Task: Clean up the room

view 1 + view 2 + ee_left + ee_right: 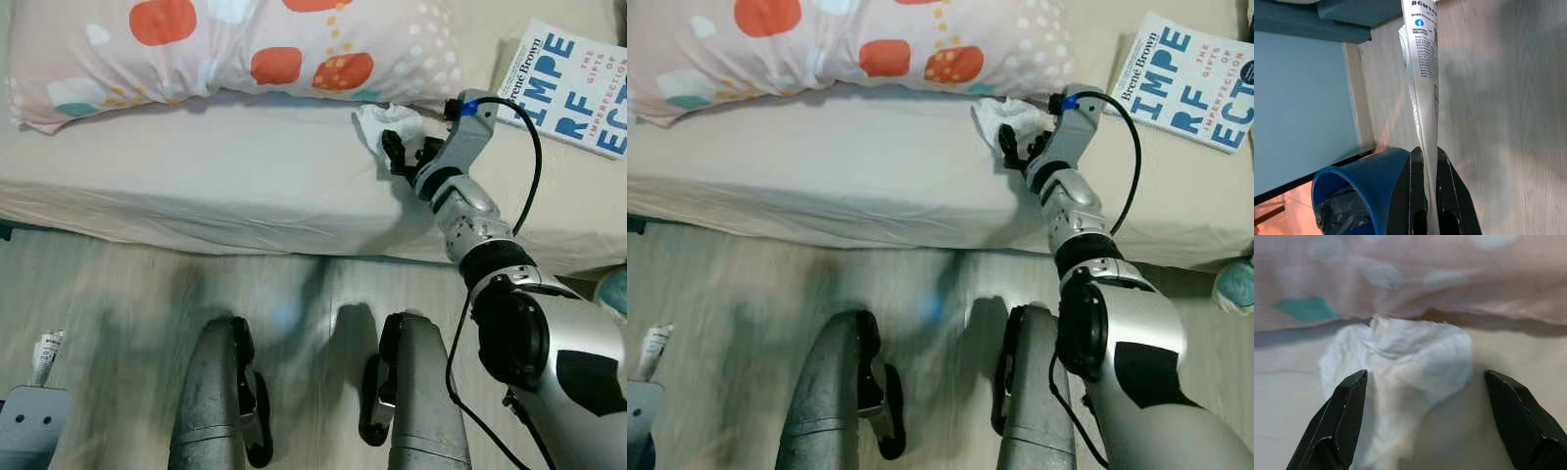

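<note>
A crumpled white tissue lies on the beige bed, just below the pillow's edge. My right gripper reaches over the mattress edge and is open. In the right wrist view its two fingers straddle the tissue without touching it. My left gripper hangs low at my left side, shut on a long white printed packet. The tip of that packet also shows above the left arm in the left eye view.
A pink pillow with orange and white spots lies along the back of the bed. A white book with blue letters rests on the bed at the right. A blue bin with a dark liner stands on the wooden floor beside a blue wall.
</note>
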Controlling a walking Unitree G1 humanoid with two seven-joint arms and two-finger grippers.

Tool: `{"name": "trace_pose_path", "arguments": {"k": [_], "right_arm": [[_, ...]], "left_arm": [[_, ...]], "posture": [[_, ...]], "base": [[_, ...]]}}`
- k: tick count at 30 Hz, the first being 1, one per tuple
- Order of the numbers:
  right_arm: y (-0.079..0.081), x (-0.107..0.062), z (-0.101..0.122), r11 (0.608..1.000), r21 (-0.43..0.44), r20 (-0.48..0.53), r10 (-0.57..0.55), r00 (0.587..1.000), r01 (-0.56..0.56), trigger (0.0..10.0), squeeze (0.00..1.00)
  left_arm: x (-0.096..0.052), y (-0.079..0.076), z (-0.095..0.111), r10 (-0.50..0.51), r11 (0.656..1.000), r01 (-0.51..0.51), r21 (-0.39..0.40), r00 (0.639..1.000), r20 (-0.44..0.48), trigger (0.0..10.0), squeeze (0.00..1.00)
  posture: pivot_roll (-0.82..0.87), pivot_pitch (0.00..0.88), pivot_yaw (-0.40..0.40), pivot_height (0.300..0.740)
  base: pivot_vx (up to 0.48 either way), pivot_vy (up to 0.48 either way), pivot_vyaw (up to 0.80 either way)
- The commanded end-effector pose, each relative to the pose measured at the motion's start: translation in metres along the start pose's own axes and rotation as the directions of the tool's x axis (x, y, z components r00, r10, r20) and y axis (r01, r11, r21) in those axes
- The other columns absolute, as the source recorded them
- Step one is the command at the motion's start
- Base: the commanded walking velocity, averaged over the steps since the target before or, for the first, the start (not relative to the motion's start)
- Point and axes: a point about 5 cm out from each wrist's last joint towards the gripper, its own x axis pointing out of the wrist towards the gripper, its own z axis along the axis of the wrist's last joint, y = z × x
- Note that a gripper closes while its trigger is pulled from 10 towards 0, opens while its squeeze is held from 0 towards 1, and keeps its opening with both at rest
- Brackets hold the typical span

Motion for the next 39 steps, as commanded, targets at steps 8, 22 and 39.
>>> {"name": "trace_pose_path", "arguments": {"k": [8, 22, 39], "right_arm": [[0.011, 0.002, -0.005, 0.993, 0.097, -0.009, 0.075, 0.997, -0.073, 0.0, 0.0], [0.021, 0.004, -0.005, 0.984, 0.116, -0.006, 0.136, 0.991, -0.134, 0.0, 0.0], [0.047, -0.038, -0.094, 0.873, 0.335, 0.013, 0.371, 0.929, -0.353, 0.0, 0.0]], "left_arm": [[-0.011, 0.002, -0.015, -0.015, 0.999, 0.018, 0.03, 0.997, -0.08, 0.0, 0.0], [-0.011, -0.001, -0.018, -0.015, 0.999, 0.018, 0.029, 0.996, -0.09, 0.0, 0.0], [0.088, -0.038, 0.026, 0.1, 0.975, -0.092, -0.204, 0.995, 0.03, 0.0, 0.0]], "posture": [[0.34, 0.753, -0.012, 0.57], [0.33, 0.742, -0.028, 0.57], [0.09, 0.419, -0.085, 0.59]], "base": [[0.0, 0.0, 0.0], [0.0, 0.0, 0.0], [0.0, 0.0, 0.0]]}}
